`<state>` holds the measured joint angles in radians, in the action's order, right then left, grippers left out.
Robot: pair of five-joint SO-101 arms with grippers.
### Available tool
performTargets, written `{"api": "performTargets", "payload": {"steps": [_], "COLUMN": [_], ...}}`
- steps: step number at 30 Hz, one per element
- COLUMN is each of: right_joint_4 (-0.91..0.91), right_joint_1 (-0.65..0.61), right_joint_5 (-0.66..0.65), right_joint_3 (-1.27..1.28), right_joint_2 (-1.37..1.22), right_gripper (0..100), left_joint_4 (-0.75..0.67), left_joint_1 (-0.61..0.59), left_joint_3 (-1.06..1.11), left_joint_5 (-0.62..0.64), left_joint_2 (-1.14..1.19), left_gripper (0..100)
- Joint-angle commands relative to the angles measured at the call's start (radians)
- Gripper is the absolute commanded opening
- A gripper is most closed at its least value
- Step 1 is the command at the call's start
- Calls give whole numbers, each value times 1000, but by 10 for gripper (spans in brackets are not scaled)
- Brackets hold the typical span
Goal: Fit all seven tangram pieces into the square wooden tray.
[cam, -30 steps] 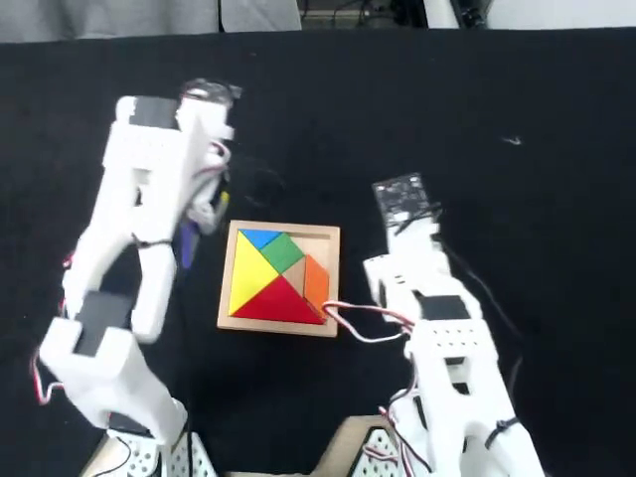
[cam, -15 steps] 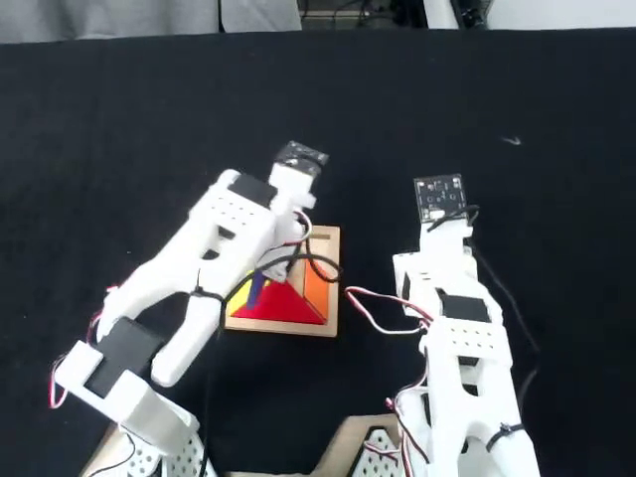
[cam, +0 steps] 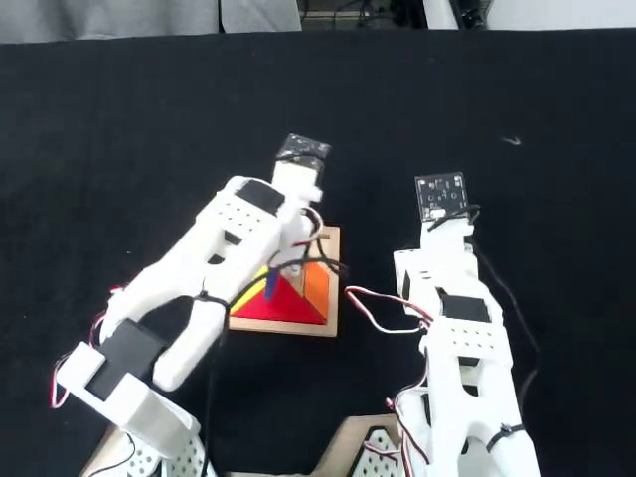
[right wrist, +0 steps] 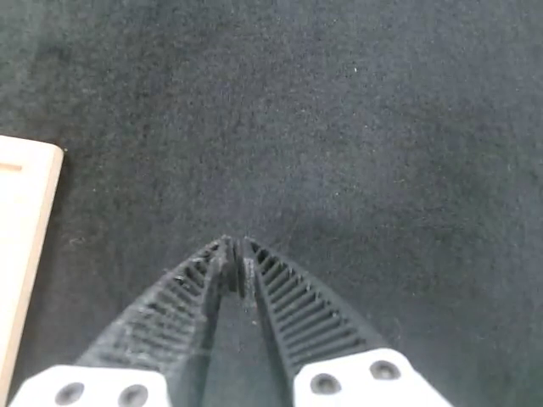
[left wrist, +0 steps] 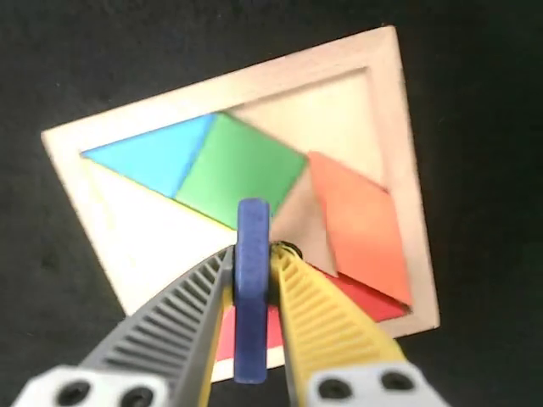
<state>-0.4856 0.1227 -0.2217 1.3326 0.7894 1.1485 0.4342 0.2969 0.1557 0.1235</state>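
Square wooden tray (cam: 332, 288) lies mid-table on the black cloth (cam: 497, 99), with open cloth on every side.

Left arm (cam: 234, 234) crosses over the tray in the high view and hides its far-left part. The near and right rims are visible. Right arm (cam: 452, 328) stands just right of the tray, apart from it.

Seated pieces, left wrist view:
- yellow triangle (left wrist: 153, 237), washed out
- red triangle (left wrist: 365, 298), mostly hidden behind the fingers
- orange parallelogram (left wrist: 361, 233)
- green square (left wrist: 242, 165)
- light blue triangle (left wrist: 153, 157)

The tray floor is bare in the corner beside the orange and green pieces.

Left gripper (left wrist: 253, 251) pinches a dark blue piece (left wrist: 252, 322) on edge over the tray's middle. Contact with the tray cannot be told.

Right gripper (right wrist: 233, 254) has its fingers pressed together on nothing, over cloth beside the tray's rim.
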Motion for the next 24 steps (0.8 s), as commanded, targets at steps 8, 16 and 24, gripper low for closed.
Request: {"api": "performTargets", "payload": {"steps": [8,16,24], "right_joint_4": [25,25,17], "right_joint_1": [12,12,6], "right_joint_5": [8,8,6], "right_joint_3": [-47,-47,-42], "right_joint_2": [31,30,30], "right_gripper": [11,11,11], "left_joint_4": [-37,-29,181], "left_joint_1": [39,2,-265], "left_joint_3": [-28,-25,-120], "left_joint_5": [58,84,-52], "left_joint_2": [-41,-49,-144], "left_gripper": [120,263,263]}}
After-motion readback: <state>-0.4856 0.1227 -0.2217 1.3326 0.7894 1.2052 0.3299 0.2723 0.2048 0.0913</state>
